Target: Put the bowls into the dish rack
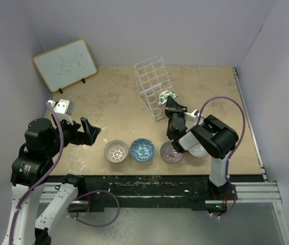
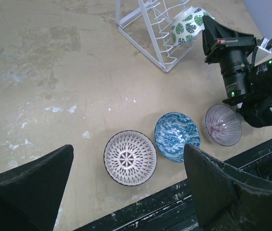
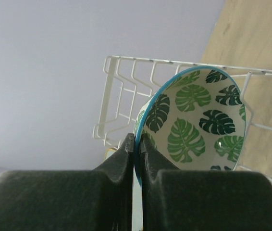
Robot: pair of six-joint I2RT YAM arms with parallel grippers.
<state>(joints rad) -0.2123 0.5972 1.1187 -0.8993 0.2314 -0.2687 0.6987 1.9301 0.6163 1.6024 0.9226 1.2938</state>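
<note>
- Right gripper (image 3: 137,139) pinches green bowl (image 3: 198,130) by its rim, on edge at the rack (image 1: 152,81); seating unclear.
- Left gripper (image 1: 89,131) spread, holding nothing.
- Risk: the thin rim grip lets the bowl twist, snag a wire, or roll out on release.
- Brown bowl (image 2: 129,158), blue bowl (image 2: 177,136) and mauve bowl (image 2: 223,124) not yet loaded.

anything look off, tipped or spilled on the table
Nothing spilled or broken. The green leaf bowl stands on edge at the dish rack, but the right jaws pinch its rim, so it looks mid-placement. The brown-and-white bowl, blue bowl and mauve bowl sit upright in a row. The table shows only white scuffs.
</note>
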